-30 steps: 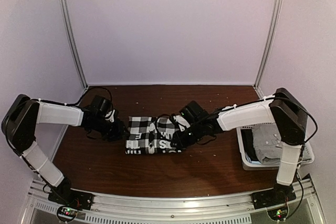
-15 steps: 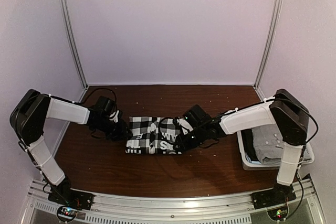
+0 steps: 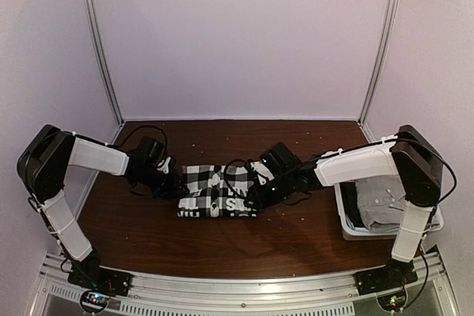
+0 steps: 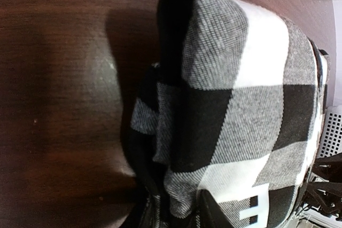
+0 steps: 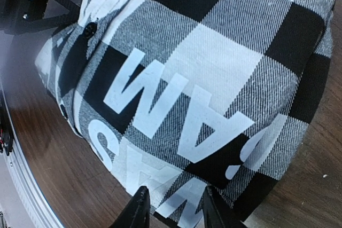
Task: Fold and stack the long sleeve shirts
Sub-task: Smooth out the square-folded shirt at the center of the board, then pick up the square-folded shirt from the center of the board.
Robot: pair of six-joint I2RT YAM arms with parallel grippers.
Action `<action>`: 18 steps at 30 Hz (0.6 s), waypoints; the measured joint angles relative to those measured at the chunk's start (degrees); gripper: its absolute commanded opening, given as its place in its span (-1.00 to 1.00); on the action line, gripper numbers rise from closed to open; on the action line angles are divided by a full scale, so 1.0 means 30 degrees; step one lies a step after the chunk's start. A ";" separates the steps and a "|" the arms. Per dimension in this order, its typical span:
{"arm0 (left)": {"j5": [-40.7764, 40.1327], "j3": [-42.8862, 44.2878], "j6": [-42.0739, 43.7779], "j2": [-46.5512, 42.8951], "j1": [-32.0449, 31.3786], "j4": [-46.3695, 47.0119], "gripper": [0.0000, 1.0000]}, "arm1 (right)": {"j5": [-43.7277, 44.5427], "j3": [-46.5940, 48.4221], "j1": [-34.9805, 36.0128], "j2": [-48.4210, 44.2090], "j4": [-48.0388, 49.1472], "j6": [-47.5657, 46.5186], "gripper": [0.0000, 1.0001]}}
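Observation:
The black-and-white checked long sleeve shirt (image 3: pixel 217 190) lies folded into a small bundle at the table's middle, with white letters on its near side (image 5: pixel 160 94). My left gripper (image 3: pixel 172 185) is at its left edge, and a bunched fold of the cloth (image 4: pixel 214 105) fills the gap between its jaws (image 4: pixel 179 212). My right gripper (image 3: pixel 261 195) is at the bundle's right edge, its two black fingers (image 5: pixel 140 209) on either side of the thick folded hem (image 5: pixel 175 206). The plain grey shirt (image 3: pixel 381 201) lies in the basket at the right.
The white lattice basket (image 3: pixel 354 233) stands at the table's right near corner, close to the right arm's elbow. Bare brown tabletop (image 3: pixel 222 242) surrounds the bundle. Pale walls and two metal posts (image 3: pixel 100 49) close off the back and sides.
My left gripper has moved only slightly right, staying at the shirt's left edge. The right gripper has shifted slightly right and back; the bundle stays in place.

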 measured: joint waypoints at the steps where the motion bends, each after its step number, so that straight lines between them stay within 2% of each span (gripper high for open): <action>1: 0.0080 0.0015 -0.0080 0.0029 -0.0036 0.0000 -0.53 | 0.0051 0.0022 0.0000 -0.0117 -0.0036 0.0000 -0.28; 9: 0.0823 0.0051 -0.1144 0.0233 -0.0313 0.0437 -1.00 | 0.0605 0.1107 -0.0124 -0.0284 -0.0168 -0.0015 -0.26; 18: 0.1100 0.0058 -0.1639 -0.1013 -0.0481 -0.0044 -1.00 | 0.1464 0.1880 -0.1224 -0.0233 -0.0415 -0.0255 -0.28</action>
